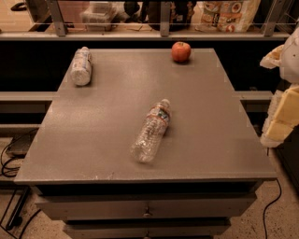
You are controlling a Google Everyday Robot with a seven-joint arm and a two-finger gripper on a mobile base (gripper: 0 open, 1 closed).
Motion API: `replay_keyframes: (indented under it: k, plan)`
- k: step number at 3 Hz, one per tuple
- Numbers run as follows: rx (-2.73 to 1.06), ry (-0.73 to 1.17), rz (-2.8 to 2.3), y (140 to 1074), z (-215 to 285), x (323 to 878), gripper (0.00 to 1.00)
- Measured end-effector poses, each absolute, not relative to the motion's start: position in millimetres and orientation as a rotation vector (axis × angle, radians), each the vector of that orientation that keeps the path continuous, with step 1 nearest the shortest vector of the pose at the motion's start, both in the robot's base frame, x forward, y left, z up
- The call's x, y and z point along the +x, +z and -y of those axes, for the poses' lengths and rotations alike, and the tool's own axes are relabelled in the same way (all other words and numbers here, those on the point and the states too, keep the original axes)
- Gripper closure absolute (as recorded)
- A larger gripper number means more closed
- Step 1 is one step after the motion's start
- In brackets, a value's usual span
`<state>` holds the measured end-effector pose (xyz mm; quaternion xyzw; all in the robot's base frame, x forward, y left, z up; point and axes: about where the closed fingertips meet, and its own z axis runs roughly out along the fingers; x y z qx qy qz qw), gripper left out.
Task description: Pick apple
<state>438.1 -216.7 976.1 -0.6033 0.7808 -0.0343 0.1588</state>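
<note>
The apple is small, round and red-orange, and stands upright near the far edge of the grey table, right of centre. My gripper shows as white and yellow parts at the right edge of the camera view, beyond the table's right side. It is well away from the apple, nearer to me and to the right, and nothing shows in its hold.
A clear plastic bottle lies on its side mid-table. A second bottle lies at the far left corner. A railing and a shelf with packages run behind the table. Cables lie on the floor at left.
</note>
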Motion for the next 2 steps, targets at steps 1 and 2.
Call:
replay_keyframes:
  k: [1,2]
  plan:
    - [-1.725,-0.098,-2.232,976.1,216.7,438.1,0.0]
    - [-1.702,-0.083,-2.203,977.9,214.7,440.3,0.0]
